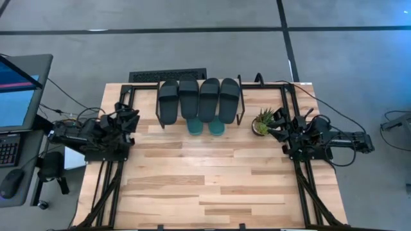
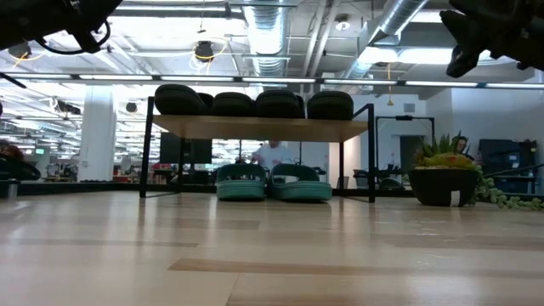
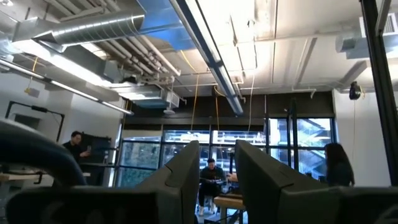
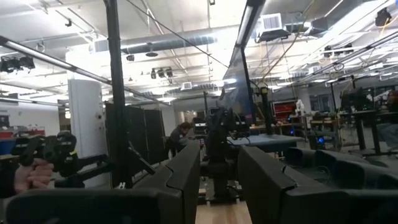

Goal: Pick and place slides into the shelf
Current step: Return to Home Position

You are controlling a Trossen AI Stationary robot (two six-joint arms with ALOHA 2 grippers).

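We are looking down on a light wooden table [image 1: 205, 186] with a dark robot arm folded up at each side edge. The shelf [image 2: 344, 128], a low rack with a pale plank top and thin black legs, is standing at the middle of the far edge. Four black slides [image 1: 209, 99] are lying side by side across its top, touching one another and filling it from end to end. Two teal slides [image 2: 240, 182] are sitting on the table under the plank, side by side, with their heel ends poking out toward the near edge from beneath the black ones. A small potted plant [image 1: 263, 122] is standing just beside the shelf's right end, near the right arm. The left gripper [image 3: 217, 149] is hanging above the table's left edge, well apart from the shelf and facing out into the room. Its two fingers are standing a narrow gap apart and are gripping nothing. The right gripper [image 4: 219, 149] is hanging above the right edge, close to the plant, with the same narrow gap between its fingers and nothing between them. Through the left gripper's gap we are seeing only the room beyond, where a person [image 3: 211, 171] is sitting far off. A monitor [image 1: 16, 90] is standing off the table's left side.
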